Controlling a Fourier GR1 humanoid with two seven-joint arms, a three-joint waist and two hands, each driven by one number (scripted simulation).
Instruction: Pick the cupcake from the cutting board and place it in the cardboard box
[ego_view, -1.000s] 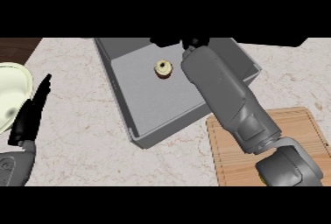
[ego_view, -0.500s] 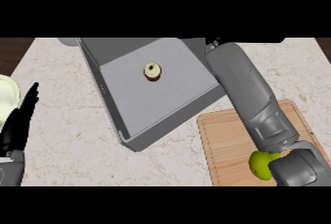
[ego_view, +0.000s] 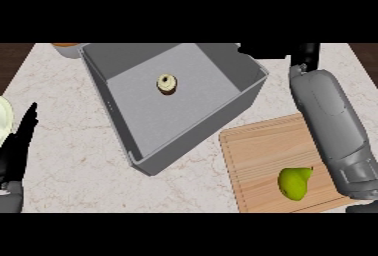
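A pale cream, rounded thing (ego_view: 4, 120) shows at the far left, cut off by the view's edge. Just beside it the left hand (ego_view: 22, 145) stands black and narrow at the left edge, its fingers (ego_view: 31, 114) straight, pressed together and pointing up, holding nothing. A bit of grey forearm shows below it.

The surface (ego_view: 66, 100) is pale stone with faint brownish veins, matte and flat. At its far edge a small orange-brown object (ego_view: 65, 45) shows beside the box's far left corner; too little of it is visible to name it.

The box (ego_view: 184, 120) is plain grey with smooth, straight walls and an open top. It sits turned at an angle, so one corner points toward the robot. The cupcake (ego_view: 167, 83) stands inside it on the flat floor, in the far half and apart from every wall. From above it is round, with a cream top and a dark brown edge.

To the right, just beside the box, lies the cutting board (ego_view: 258, 160), a light wooden rectangle with fine lengthwise grain. A glossy yellow-green, pear-shaped fruit (ego_view: 295, 183) lies on its near part.

The right forearm (ego_view: 332, 120), smooth grey and rounded, runs over the board's right side toward the far edge. The black right hand (ego_view: 284, 51) shows only in part by the box's far right corner, and its state cannot be told.
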